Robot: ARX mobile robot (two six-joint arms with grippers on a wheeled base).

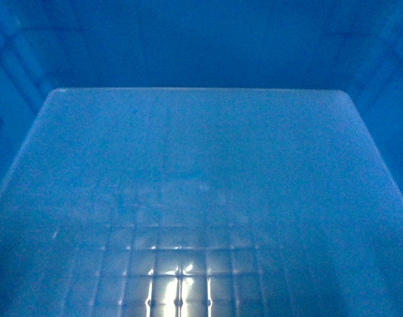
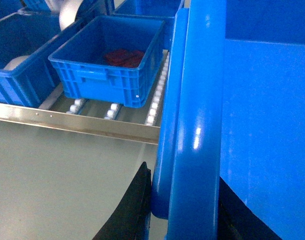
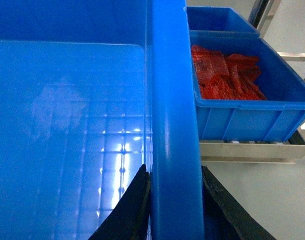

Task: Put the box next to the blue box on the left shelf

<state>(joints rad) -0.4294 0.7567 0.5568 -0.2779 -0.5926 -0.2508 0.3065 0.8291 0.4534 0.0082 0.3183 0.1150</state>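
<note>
The box (image 1: 201, 172), a big bright blue open crate, fills the head view with its gridded floor and far wall. In the left wrist view its thick rim (image 2: 197, 125) runs upright between black fingers (image 2: 137, 210), and my left gripper (image 2: 185, 200) is shut on it. My right gripper (image 3: 173, 200) is shut on the opposite rim (image 3: 172, 115), one finger (image 3: 135, 210) inside the crate and one outside. A smaller blue box (image 2: 110, 60) with red contents stands on the roller shelf (image 2: 77, 124) ahead of the left rim.
Another blue box (image 2: 17, 70) holding something white sits left of that one on the rollers. On the right side a blue box of red packets (image 3: 242, 100) rests on a metal shelf, a further blue box (image 3: 222, 20) behind it. Grey floor (image 2: 57, 175) lies below.
</note>
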